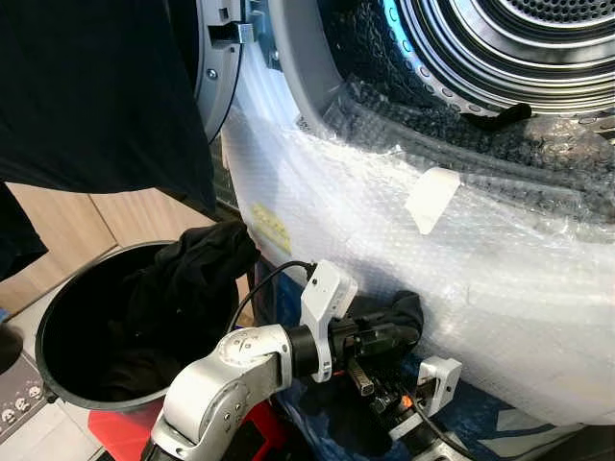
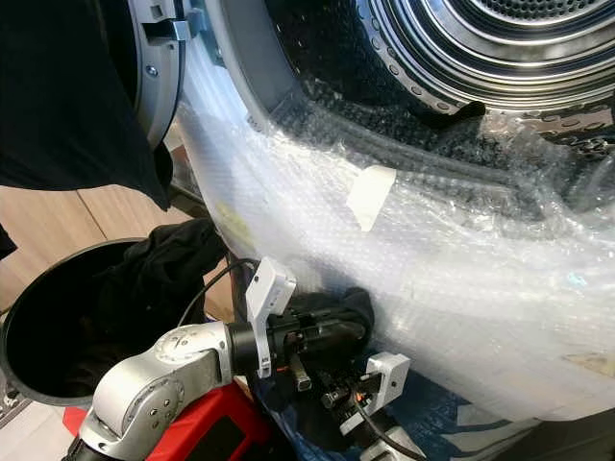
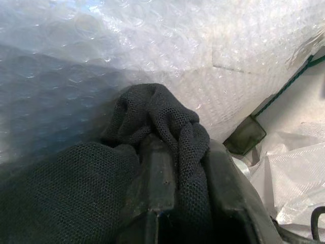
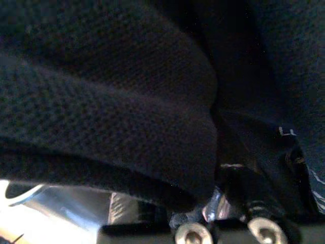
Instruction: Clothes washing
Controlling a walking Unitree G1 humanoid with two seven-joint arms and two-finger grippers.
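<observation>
Before us stands a washing machine (image 1: 317, 58) with its door open, the steel drum (image 1: 519, 38) shining at the top of the head views. The front of the machine is swathed in bubble wrap (image 1: 500, 259), with a strip of pale tape (image 1: 430, 199) stuck to it below the door opening; this bulging wrap stands between our arms and the drum above. To our left sits a round black laundry basket (image 1: 58, 317) with dark clothes (image 1: 183, 288) heaped against its far rim, and another dark garment (image 1: 86, 96) hangs across the upper left corner.

The thing we hold is a black, coarse-knit garment (image 3: 167, 122), bunched into folds. It sits low against the wrapped front of the machine, well below the drum.

Our left gripper (image 1: 389, 336) reaches toward the machine, and its wrist view shows the black fingers (image 3: 157, 178) pinching a twist of this cloth, pressed up to the bubble wrap. Our right gripper (image 1: 404, 399) lies just below and beside the left one. Its wrist view is crowded with the same dark weave, and we cannot tell how its fingers stand.
</observation>
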